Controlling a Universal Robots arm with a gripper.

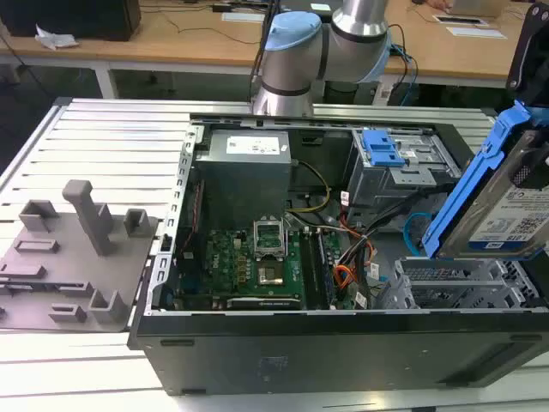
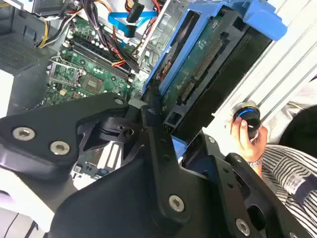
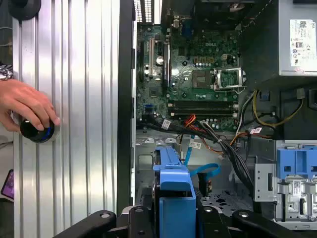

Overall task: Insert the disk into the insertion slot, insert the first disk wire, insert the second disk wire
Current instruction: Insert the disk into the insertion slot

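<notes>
Ribbed metal desk (image 1: 103, 137), wooden worktops (image 1: 171, 43) behind. On it lies an open case (image 1: 283, 348), the slot (image 1: 455, 287) at the exterior view's right end, with loose wires (image 1: 360, 223) close by. Disk (image 1: 506, 219) hangs tilted on edge just above the slot, not yet in; judged stiff, fairly heavy and shock-sensitive, with bare circuitry on one face, so best taken by its blue plastic edges, not label or board. Claw (image 3: 176, 220) is clamped on the disk's blue end; a person's hand (image 3: 27, 106) rests on a knob (image 3: 37, 133) on the desk.
</notes>
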